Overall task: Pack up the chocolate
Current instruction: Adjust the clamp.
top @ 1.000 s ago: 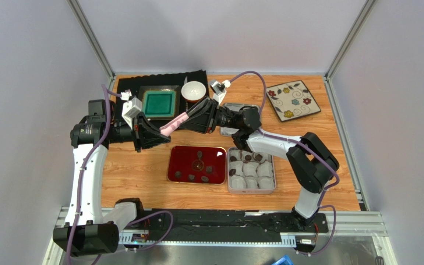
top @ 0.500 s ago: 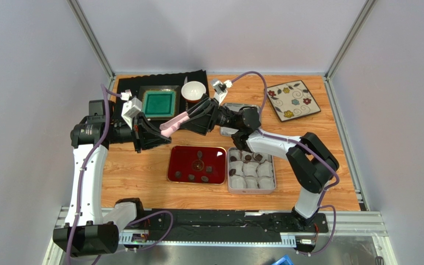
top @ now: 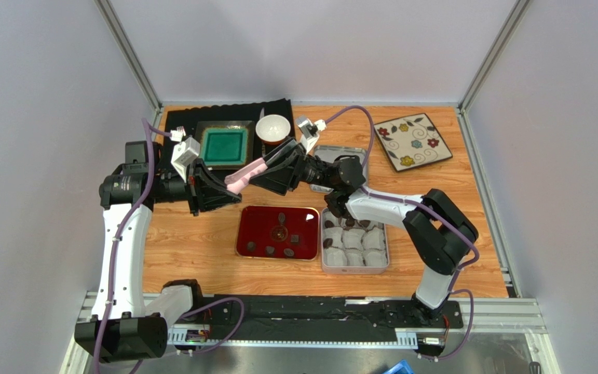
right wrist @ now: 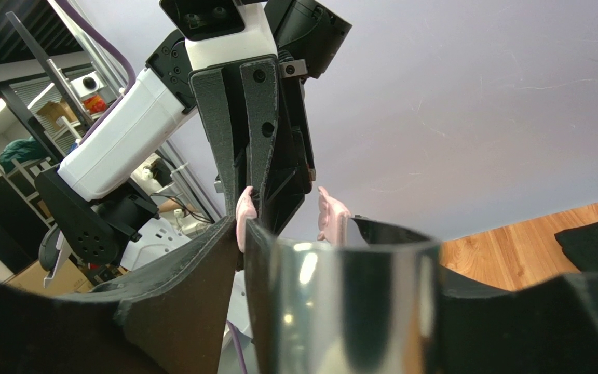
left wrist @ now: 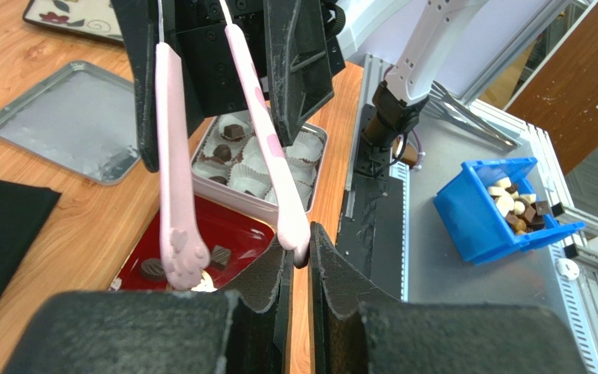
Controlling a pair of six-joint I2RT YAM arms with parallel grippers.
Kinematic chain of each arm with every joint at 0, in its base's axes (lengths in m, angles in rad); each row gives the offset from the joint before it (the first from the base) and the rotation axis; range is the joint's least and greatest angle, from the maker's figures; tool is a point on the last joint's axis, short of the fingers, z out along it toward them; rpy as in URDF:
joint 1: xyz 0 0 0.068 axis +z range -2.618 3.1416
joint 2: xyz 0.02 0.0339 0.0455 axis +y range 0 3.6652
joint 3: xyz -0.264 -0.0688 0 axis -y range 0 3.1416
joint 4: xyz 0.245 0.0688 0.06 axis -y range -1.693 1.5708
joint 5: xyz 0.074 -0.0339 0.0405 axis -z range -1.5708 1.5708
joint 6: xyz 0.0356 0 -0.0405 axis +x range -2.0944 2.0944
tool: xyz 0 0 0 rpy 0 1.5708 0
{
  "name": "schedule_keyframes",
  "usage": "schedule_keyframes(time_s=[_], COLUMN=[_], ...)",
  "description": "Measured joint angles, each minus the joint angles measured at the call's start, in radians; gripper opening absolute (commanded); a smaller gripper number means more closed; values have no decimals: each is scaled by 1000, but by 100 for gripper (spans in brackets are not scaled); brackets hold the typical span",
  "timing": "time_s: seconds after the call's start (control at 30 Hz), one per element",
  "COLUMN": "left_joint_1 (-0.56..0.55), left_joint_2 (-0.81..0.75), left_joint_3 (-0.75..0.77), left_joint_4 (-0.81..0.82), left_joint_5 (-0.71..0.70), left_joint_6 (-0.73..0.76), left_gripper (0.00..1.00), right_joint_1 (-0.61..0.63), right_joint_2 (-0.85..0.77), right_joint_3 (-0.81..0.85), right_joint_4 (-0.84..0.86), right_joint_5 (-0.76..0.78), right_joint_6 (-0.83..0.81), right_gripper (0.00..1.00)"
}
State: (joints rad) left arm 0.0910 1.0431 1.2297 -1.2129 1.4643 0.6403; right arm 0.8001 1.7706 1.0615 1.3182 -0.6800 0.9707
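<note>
red tray [top: 241, 234] under my facing grippers. pink tongs [left wrist: 173, 156] bridge them, long axis left-right. left gripper [left wrist: 298, 241] pinched tight on one leg tip. right gripper [right wrist: 341, 249] straddles steel end, can't tell if gripping. chocolate [left wrist: 153, 269] on tray, below tongs.

No legible text, label, brand, number or sign in any view.
</note>
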Motion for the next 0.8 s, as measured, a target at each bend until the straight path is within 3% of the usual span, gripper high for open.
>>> schedule_keyframes(time_s=[0.27, 0.8], left_joint_1=[1, 0], left_joint_2=[-5, -16], left_joint_3=[0, 0], left_joint_4=[5, 13], left_joint_5=[0, 22], left_joint_6=[0, -8], left_gripper=[8, 8], right_joint_1=[11, 11], right_joint_2=[-3, -28], right_joint_3=[14, 21], right_joint_4=[0, -13], right_joint_5=[-3, -18], right_joint_6=[13, 64], right_gripper=[45, 43])
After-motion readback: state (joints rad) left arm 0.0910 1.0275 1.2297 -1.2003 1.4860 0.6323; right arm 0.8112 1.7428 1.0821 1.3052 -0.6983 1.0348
